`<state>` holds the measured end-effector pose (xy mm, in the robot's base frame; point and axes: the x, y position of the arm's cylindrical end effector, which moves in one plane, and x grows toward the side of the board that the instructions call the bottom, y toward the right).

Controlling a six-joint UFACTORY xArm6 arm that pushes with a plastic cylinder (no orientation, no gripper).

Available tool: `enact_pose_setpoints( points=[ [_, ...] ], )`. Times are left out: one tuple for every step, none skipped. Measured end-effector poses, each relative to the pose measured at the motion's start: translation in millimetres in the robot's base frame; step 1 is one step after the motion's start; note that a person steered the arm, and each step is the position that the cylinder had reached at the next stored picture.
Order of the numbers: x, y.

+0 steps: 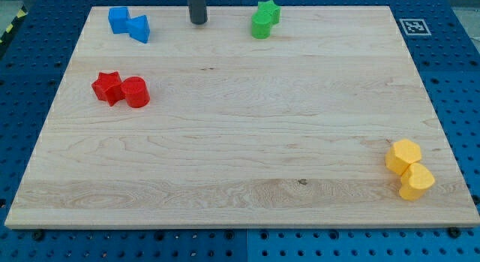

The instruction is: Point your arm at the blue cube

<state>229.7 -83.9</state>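
Observation:
Two blue blocks sit at the board's top left: a blue cube-like block (118, 19) and, touching it on the right, a second blue block (139, 28) with angled faces. My tip (198, 22) rests on the board near the top edge, to the right of the blue blocks, with a gap between it and them. The rod runs up out of the view's top.
A green star (269, 10) and a green cylinder (261, 25) sit right of the tip. A red star (108, 87) and a red cylinder (136, 91) lie at the left. Two yellow blocks (409, 169) lie at the bottom right. The wooden board (240, 142) lies on a blue pegboard.

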Motion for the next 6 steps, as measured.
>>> enact_pose_setpoints(
  points=[
    [-9,-23],
    [-24,-46],
    [-24,-46],
    [-24,-47],
    [-24,-49],
    [-24,-65]
  ],
)
